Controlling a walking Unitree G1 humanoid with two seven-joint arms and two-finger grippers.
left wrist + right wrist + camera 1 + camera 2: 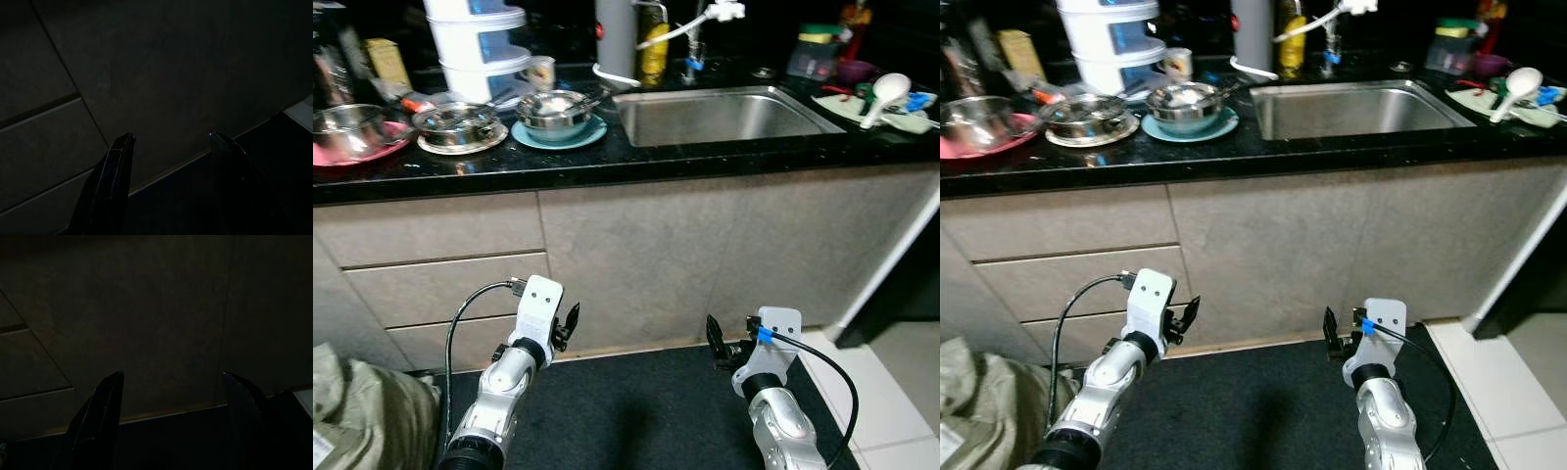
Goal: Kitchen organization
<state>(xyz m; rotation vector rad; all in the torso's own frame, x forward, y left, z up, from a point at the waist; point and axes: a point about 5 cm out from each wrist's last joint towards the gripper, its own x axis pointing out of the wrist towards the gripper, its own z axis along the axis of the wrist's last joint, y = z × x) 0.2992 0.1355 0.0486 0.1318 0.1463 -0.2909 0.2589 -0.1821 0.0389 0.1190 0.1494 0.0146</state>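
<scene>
A black counter (607, 162) runs across in front of me with a steel sink (724, 116) set in it. Left of the sink a steel bowl (554, 110) sits on a teal plate (560, 135). Another steel bowl (455, 122) rests on a white plate, and a third steel bowl (347, 129) on a pink plate. My left gripper (570, 325) and right gripper (715, 343) hang low before the cabinet fronts, both open and empty. In the dark wrist views their fingertips (124, 142) (113, 379) stand well apart, facing the cabinet.
A white stacked container (478, 44) and a grey cylinder (615, 39) stand at the counter's back. A white ladle (884, 93) lies right of the sink. A dark mat (636, 411) covers the floor; an olive cloth heap (362, 416) lies at lower left.
</scene>
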